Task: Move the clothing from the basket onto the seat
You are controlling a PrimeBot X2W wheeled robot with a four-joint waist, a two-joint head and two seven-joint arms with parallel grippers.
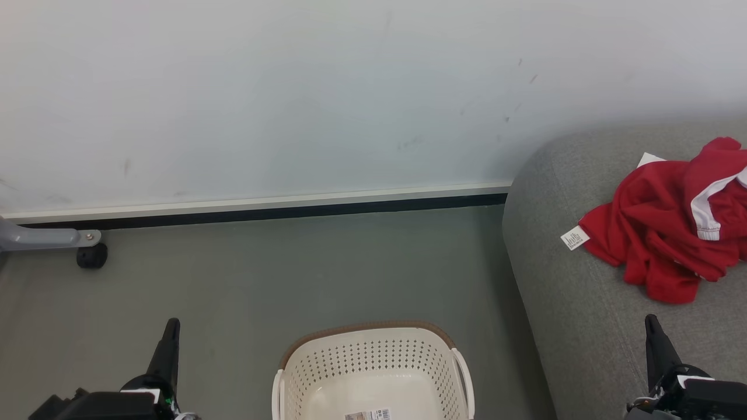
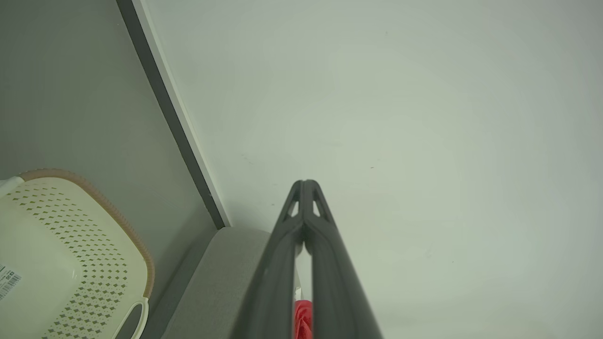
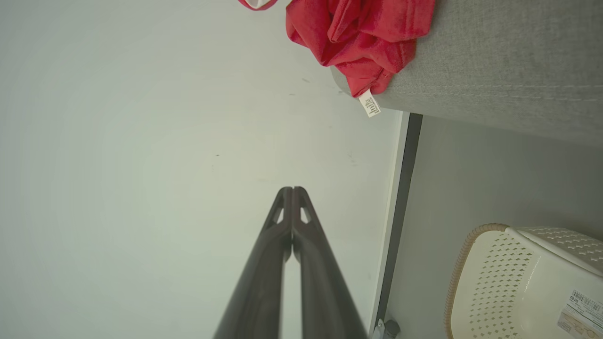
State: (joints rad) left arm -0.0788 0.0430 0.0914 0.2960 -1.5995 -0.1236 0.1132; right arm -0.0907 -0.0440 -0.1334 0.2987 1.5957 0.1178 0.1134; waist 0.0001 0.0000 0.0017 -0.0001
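Note:
The red clothing (image 1: pixel 671 224) with white panels lies crumpled on the grey seat (image 1: pixel 578 303) at the right, its care label hanging toward the seat's edge. The right wrist view also has the clothing (image 3: pixel 362 33) on the seat (image 3: pixel 499 56). The cream basket (image 1: pixel 373 373) with a brown rim stands on the floor at bottom centre; its visible inside holds just a sticker. My left gripper (image 1: pixel 171 326) is shut and holds nothing, left of the basket. My right gripper (image 1: pixel 651 322) is shut and holds nothing, over the seat below the clothing. The left wrist view has the basket (image 2: pixel 70 254) at its lower left.
A pale wall (image 1: pixel 292 93) with a dark baseboard runs across the back. A grey metal leg with a black castor (image 1: pixel 91 255) stands at the far left. Grey floor (image 1: pixel 303 274) lies between basket and wall.

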